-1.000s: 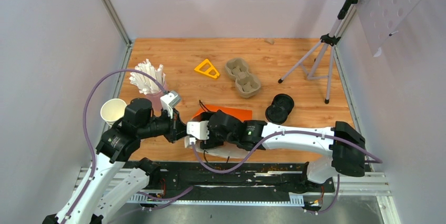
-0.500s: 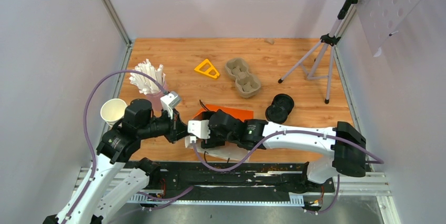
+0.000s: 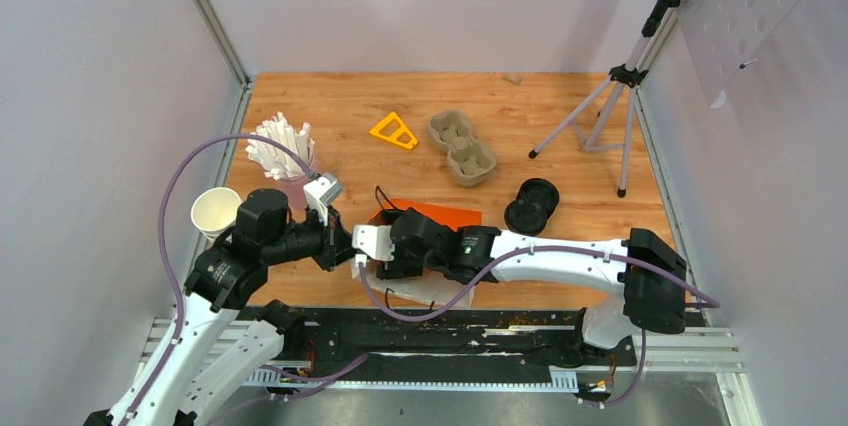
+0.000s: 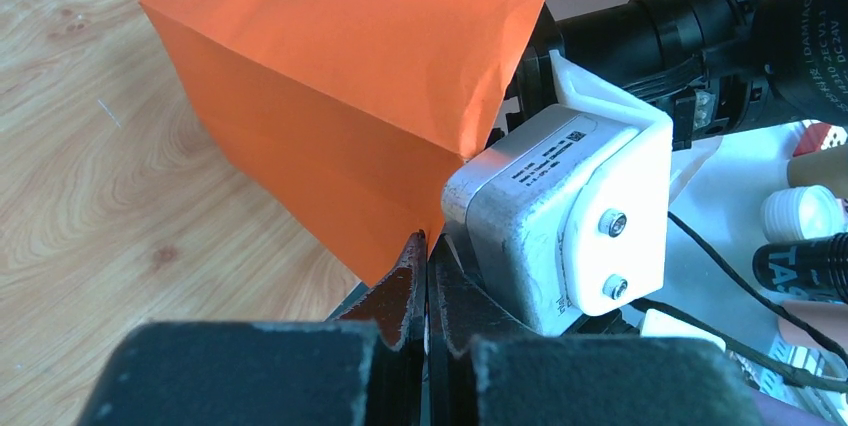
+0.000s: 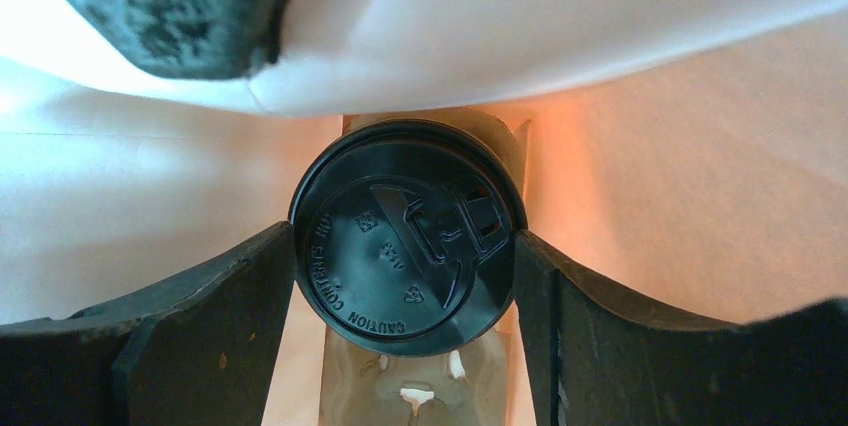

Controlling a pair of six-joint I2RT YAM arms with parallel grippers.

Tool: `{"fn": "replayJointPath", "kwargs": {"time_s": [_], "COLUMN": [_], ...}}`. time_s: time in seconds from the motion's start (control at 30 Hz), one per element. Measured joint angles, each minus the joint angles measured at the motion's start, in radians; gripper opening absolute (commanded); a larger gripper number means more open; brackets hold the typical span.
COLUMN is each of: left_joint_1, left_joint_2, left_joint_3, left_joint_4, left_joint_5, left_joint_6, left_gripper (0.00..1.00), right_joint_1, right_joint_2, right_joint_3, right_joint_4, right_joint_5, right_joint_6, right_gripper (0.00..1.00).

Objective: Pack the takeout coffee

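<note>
In the right wrist view a takeout coffee cup with a round black lid [image 5: 405, 236] sits between my right gripper's [image 5: 405, 251] two dark fingers, which touch the lid on both sides. A grey-brown pulp carrier [image 5: 420, 391] shows beneath the cup. Pale and orange-lit paper walls surround them, inside an orange paper bag [image 4: 370, 76]. My left gripper [image 4: 427, 241] is shut on the bag's edge, holding it up. From above, the bag [image 3: 432, 214] lies between both wrists, my left gripper [image 3: 345, 246] meeting my right wrist, whose fingers are hidden.
A second pulp carrier [image 3: 462, 146], a yellow triangle [image 3: 394, 131] and a tripod [image 3: 610, 96] stand further back. A stack of black lids [image 3: 531, 206] is right of the bag. At the left are a pot of white sticks [image 3: 280, 146] and a lidless cup [image 3: 215, 211].
My right wrist has crept slightly to the left, towards the left gripper. The left gripper keeps its pinch on the bag edge.
</note>
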Motion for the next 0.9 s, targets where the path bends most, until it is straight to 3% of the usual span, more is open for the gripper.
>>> {"fn": "replayJointPath", "kwargs": {"time_s": [0.33, 0.9], "left_joint_1": [0.000, -0.002], "left_joint_2": [0.000, -0.038], "left_joint_3": [-0.001, -0.002], "left_joint_4": [0.010, 0.020], "left_joint_5": [-0.006, -0.011], "left_joint_6": [0.000, 0.008], "left_gripper": [0.01, 0.00], "right_joint_1": [0.000, -0.001], "right_joint_2": [0.000, -0.056], "right_joint_3": [-0.001, -0.080], "right_joint_4": [0.006, 0.092], "right_joint_5": [0.012, -0.014], "right_joint_6": [0.014, -0.023], "right_gripper": [0.79, 0.72]}}
